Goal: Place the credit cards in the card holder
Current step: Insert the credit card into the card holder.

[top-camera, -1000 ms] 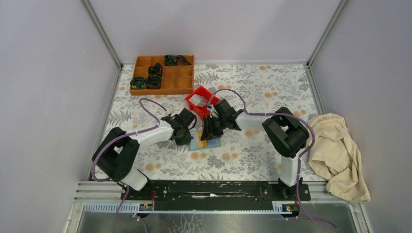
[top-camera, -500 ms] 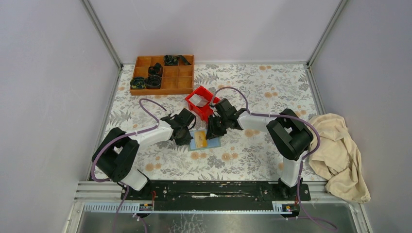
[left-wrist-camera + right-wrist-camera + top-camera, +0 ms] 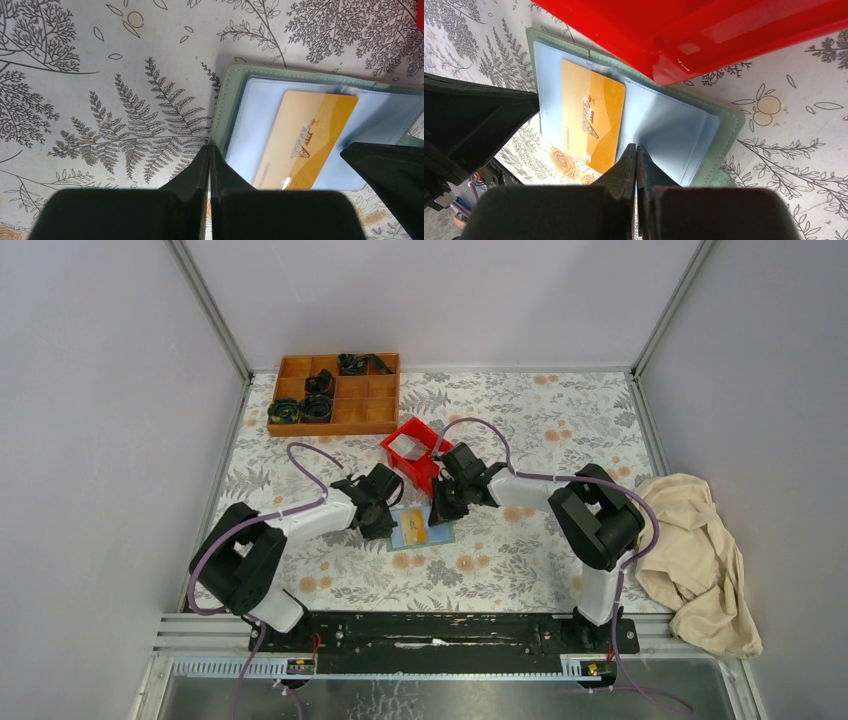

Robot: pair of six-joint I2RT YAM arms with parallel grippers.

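Note:
The card holder (image 3: 434, 534) lies open on the table, sage-green rim (image 3: 227, 100) and pale inner pockets (image 3: 674, 130) facing up. A yellow credit card (image 3: 305, 140) (image 3: 591, 117) lies on its inner side, its far end under a clear sleeve and its near end at the holder's edge. My left gripper (image 3: 209, 148) is shut with its tips at the holder's left rim. My right gripper (image 3: 636, 147) is shut and holds nothing, its tips over the pale pocket beside the card. No other credit cards can be made out for sure.
A red bin (image 3: 415, 452) (image 3: 704, 30) stands right behind the holder, with something whitish inside. A wooden compartment tray (image 3: 335, 395) with black parts sits at the back left. A beige cloth (image 3: 700, 560) lies at the right edge.
The right gripper's jaws have shut, and it has drawn slightly to the right, off the yellow card. The left gripper has stayed put.

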